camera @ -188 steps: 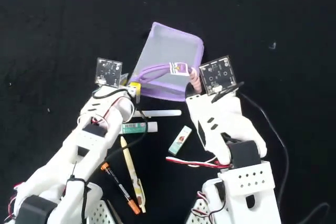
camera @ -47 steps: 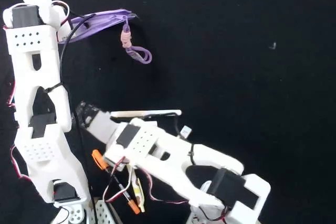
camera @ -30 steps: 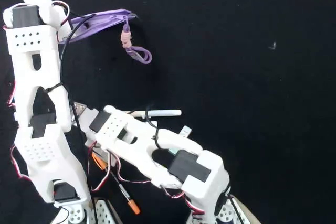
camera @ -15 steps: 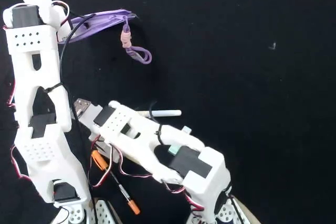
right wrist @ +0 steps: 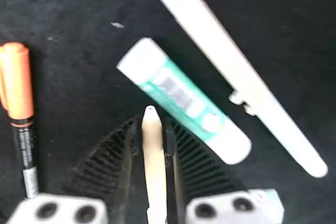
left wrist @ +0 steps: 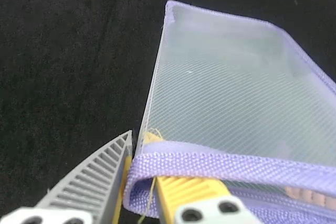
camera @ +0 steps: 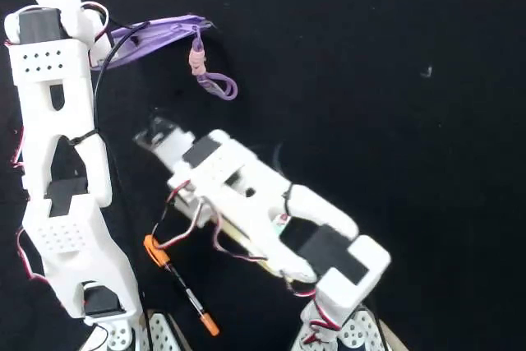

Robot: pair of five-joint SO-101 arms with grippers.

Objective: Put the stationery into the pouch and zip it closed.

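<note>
— What's at the left?

— The left arm (camera: 57, 121) stands tall at the left edge of the table (camera: 411, 162). The left jaws are clamped on a corner of the purple pouch (left wrist: 236, 87) at its zip edge and hold it up at the far left. A pink zip pull (camera: 197, 57) and a purple loop (camera: 220, 85) hang from it.

— And further over?

— An orange marker (right wrist: 18, 87) lies on the table near the front. The right arm (camera: 263, 203) slants across the middle, its wrist toward the left arm. The right jaws are drawn narrow around a cream pen (right wrist: 154, 150), whose tip pokes out past them.

— The other stationery?

— Below those jaws a green-and-white glue stick (right wrist: 184, 100) lies on the table. A long white pen (right wrist: 236, 72) lies just beside it, on the side away from the marker. Both are well apart from the pouch.
</note>
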